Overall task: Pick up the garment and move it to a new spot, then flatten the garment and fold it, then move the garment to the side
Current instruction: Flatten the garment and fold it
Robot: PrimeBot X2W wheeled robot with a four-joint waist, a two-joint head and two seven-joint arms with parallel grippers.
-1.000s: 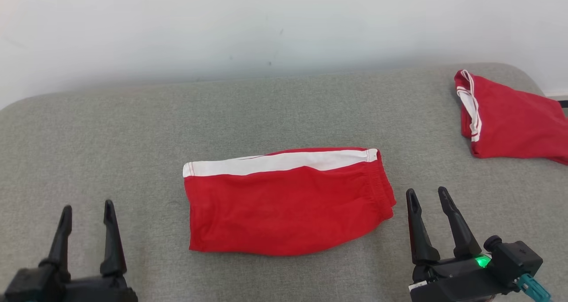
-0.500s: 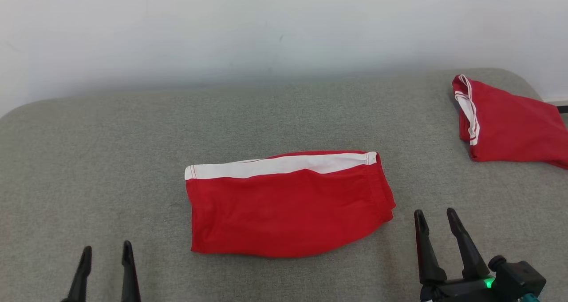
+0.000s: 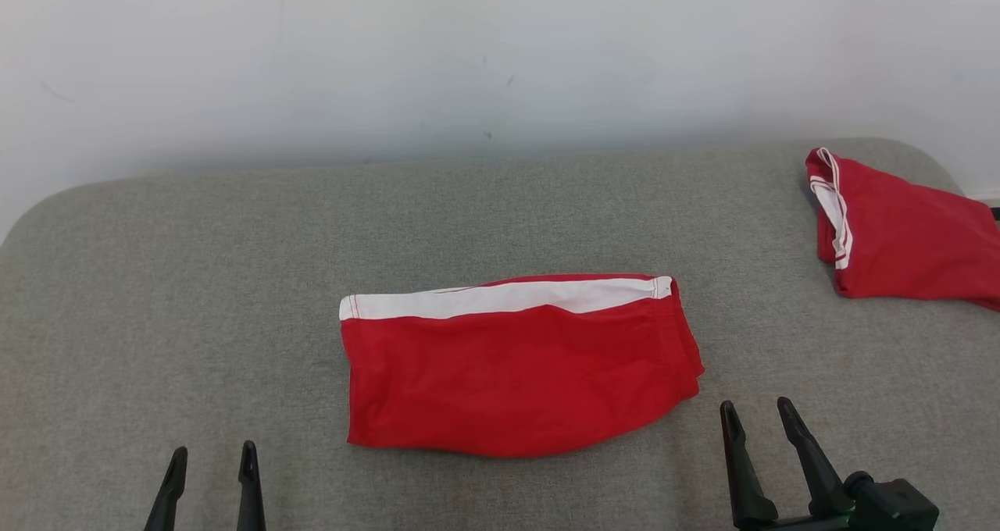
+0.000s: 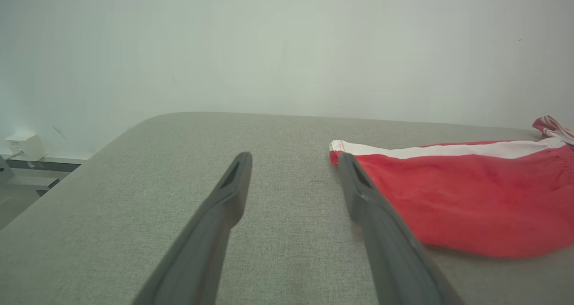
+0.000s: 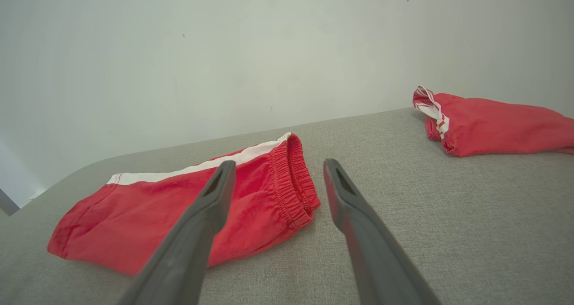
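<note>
A folded red garment (image 3: 516,367) with a white stripe along its far edge lies flat in the middle of the grey padded surface (image 3: 234,281). It also shows in the left wrist view (image 4: 471,197) and the right wrist view (image 5: 188,206). My left gripper (image 3: 212,457) stands open at the lower left, well apart from the cloth. At the lower right my right gripper (image 3: 756,412) is open too, just off the garment's elastic waistband end. Neither holds anything. The left gripper (image 4: 293,159) and right gripper (image 5: 278,166) fingers are spread in their own views.
A second red garment (image 3: 906,238) with white trim lies bunched at the far right edge, also in the right wrist view (image 5: 489,123). A pale wall (image 3: 469,62) rises behind the surface. A small white box (image 4: 24,145) sits low by the wall at left.
Both grippers have come down and sit nearer the bottom edge of the head view. The head view has shifted slightly. The garment lies as before.
</note>
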